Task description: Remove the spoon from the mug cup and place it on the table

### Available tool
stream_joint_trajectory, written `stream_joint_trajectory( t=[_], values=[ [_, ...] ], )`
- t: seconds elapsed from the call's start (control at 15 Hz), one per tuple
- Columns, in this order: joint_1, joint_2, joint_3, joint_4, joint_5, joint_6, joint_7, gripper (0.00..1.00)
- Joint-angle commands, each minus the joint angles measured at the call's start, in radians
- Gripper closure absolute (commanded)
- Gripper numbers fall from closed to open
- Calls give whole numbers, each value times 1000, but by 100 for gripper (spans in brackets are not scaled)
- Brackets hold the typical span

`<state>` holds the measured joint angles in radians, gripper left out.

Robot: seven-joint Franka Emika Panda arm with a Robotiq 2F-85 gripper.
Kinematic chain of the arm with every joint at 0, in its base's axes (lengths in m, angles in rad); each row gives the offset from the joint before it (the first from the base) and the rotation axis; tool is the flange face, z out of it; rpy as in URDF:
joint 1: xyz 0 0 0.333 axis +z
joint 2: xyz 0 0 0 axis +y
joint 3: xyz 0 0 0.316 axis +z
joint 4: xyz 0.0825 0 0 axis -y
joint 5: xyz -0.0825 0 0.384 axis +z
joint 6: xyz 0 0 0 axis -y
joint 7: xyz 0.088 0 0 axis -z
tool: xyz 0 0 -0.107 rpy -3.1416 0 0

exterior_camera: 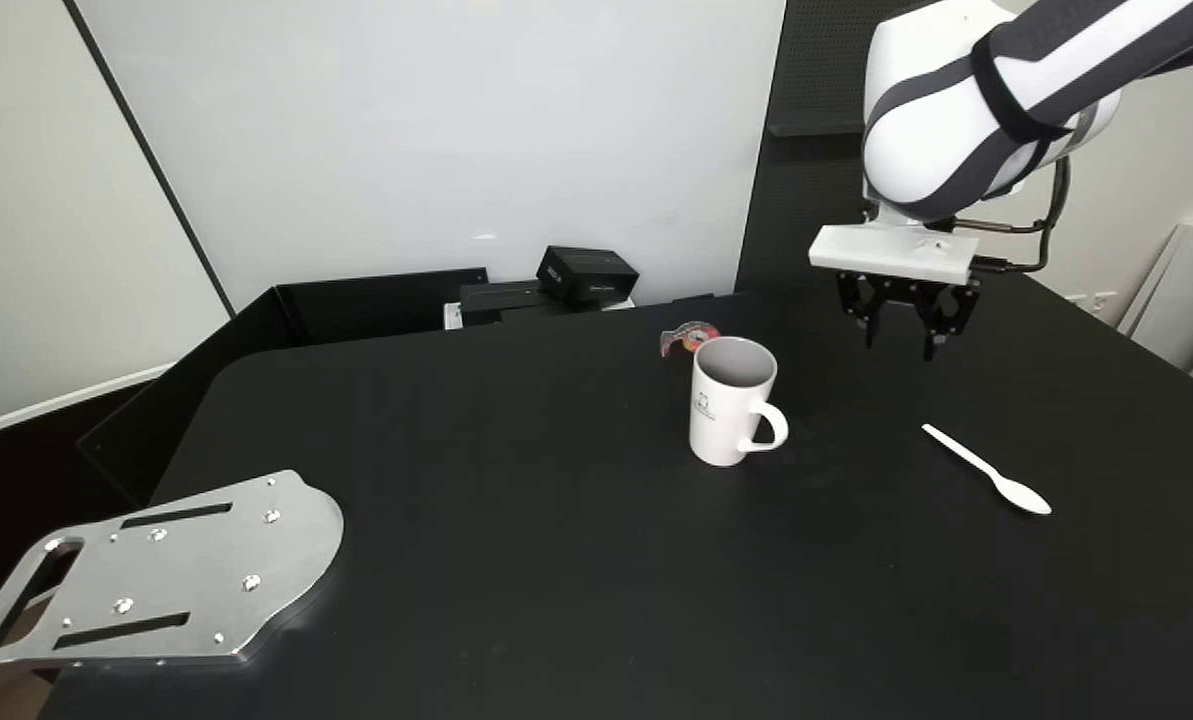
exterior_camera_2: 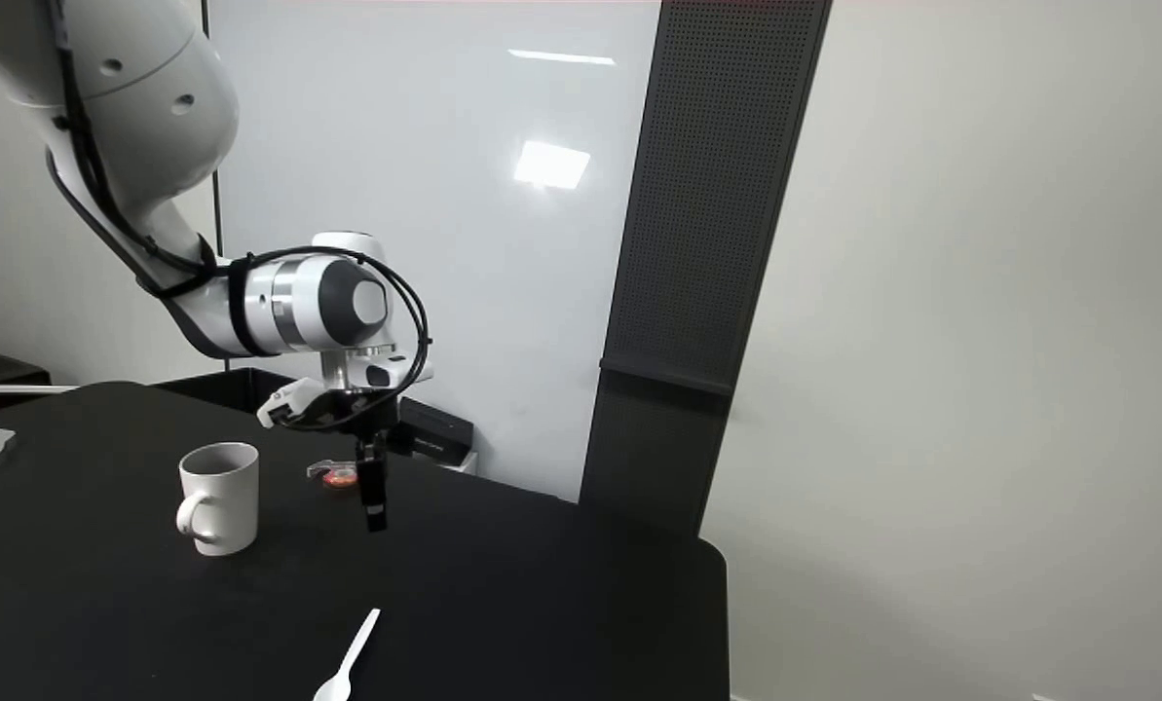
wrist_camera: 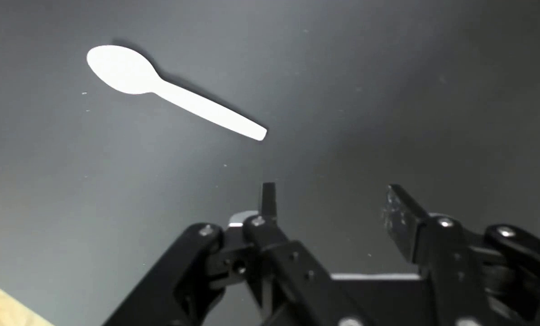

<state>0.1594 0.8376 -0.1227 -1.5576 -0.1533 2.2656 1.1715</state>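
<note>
- Where the Robotiq gripper point(exterior_camera: 899, 346) hangs over the matte black table point(exterior_camera: 506, 520), its two fingers point(wrist_camera: 268, 201) are spread wide, with bare black surface visible between them in the wrist view; it has hold of nothing.
- White spoon point(wrist_camera: 177, 96): out of the mug cup point(exterior_camera: 724, 412), lying on the table well apart from it. From the wrist view, the handle's end is the part nearest the fingers, and the bowl points to the upper left.
- That white mug stands upright in both exterior views, with small dark print on its wall and one loop handle.
- Near the mug, but apart from it, rests a clear tape dispenser point(exterior_camera: 694, 337) with a red roll.
- Slotted metal plate point(exterior_camera: 201, 560): well apart from the mug, its cut-out end reaching past the table's edge in an exterior view.
- Beyond the table's far edge, a small black box point(exterior_camera: 588, 275) sits before a glossy white panel point(exterior_camera: 456, 130).
- Franka arm point(exterior_camera: 966, 110): dark cables strapped along it in an exterior view.
</note>
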Motion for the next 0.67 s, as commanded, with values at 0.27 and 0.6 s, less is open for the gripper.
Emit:
stream_joint_trajectory(
  t=[0.27, 0.6],
  values=[
    [22, -87, -12, -158, 113, 347, 57, 0],
    [23, -42, -15, -111, 120, 332, 11, 0]
  ],
)
